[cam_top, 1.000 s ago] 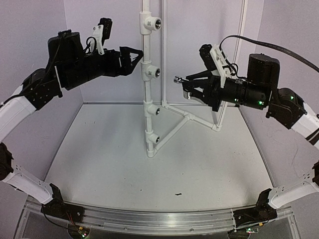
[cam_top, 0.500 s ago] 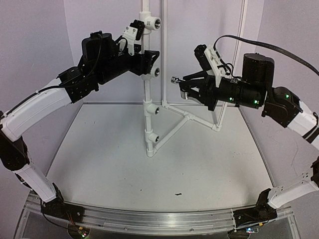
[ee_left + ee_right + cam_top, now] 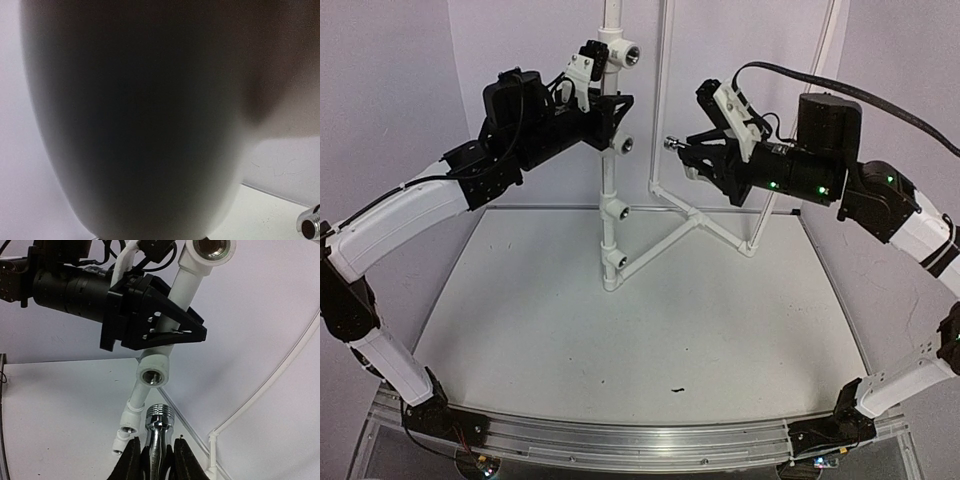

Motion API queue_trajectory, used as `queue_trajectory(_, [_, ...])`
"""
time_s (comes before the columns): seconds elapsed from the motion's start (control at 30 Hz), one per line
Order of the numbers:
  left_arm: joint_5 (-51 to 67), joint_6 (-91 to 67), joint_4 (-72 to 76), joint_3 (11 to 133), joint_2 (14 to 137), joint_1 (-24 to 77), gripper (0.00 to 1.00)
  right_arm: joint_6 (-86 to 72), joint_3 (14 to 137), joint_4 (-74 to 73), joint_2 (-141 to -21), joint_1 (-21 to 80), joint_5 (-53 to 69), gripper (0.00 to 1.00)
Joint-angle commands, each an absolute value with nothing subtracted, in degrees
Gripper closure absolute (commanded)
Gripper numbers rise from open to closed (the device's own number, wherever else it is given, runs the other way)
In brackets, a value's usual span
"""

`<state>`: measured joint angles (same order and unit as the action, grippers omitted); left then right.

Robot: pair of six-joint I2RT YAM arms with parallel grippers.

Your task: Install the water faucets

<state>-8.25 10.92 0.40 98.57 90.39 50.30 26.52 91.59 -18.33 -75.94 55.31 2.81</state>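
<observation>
**Faucet (image 3: 672, 143) nearing tee (image 3: 620, 143)**

Top: faucet pinched in R claw (image 3: 692, 155), right of pipe (image 3: 608, 185); L claw (image 3: 612, 112) clamps pipe.
L wrist: pipe fills view.
R wrist: faucet near tee, not touching.
Next, prob.: push in, twist.

Our setup sits in a kind of little booth. There's a flat matte white tabletop (image 3: 520, 330) boxed in by plain pale lilac panels: a back wall (image 3: 720, 30), a left side wall (image 3: 380, 80) and a right side wall (image 3: 910, 60). A slotted, brushed aluminium rail (image 3: 620, 438) runs along the near edge. The light we get is soft and even, with only faint shadows on the white surface. We can spot one small dark speck (image 3: 675, 388) on the top, near the front. Both wrist views give us the same lilac and white.
</observation>
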Motion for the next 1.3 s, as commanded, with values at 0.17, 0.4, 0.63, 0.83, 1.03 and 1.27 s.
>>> queue_trajectory(0.17, [-20.21, 22.86, 2.77, 92.69, 83.07, 53.0, 1.0, 39.39, 102.98, -16.31, -81.74, 59.95, -2.68, 1.0])
queue_trajectory(0.4, [-23.54, 18.64, 2.45, 92.05, 83.18, 55.79, 1.0, 55.09, 103.54, -7.01, -84.85, 71.16, -16.34, 1.0])
queue_trajectory(0.63, [-24.45, 17.11, 1.08, 90.63, 82.56, 56.45, 1.0, 71.55, 101.46, -0.88, -85.25, 72.16, -26.68, 1.0])
queue_trajectory(0.83, [-24.18, 14.66, 0.5, 89.76, 82.69, 56.72, 1.0, 79.53, 103.6, 3.09, -84.85, 72.16, -27.71, 1.0])
queue_trajectory(1.03, [-23.45, 13.36, 0.35, 89.51, 83.35, 56.78, 1.0, 83.59, 102.31, 6.7, -85.7, 72.08, -27.1, 1.0])
queue_trajectory(1.27, [-22.27, 13.41, 0.35, 88.87, 83.73, 56.78, 1.0, 87.86, 103.54, 9.18, -86.41, 71.98, -27.38, 1.0])
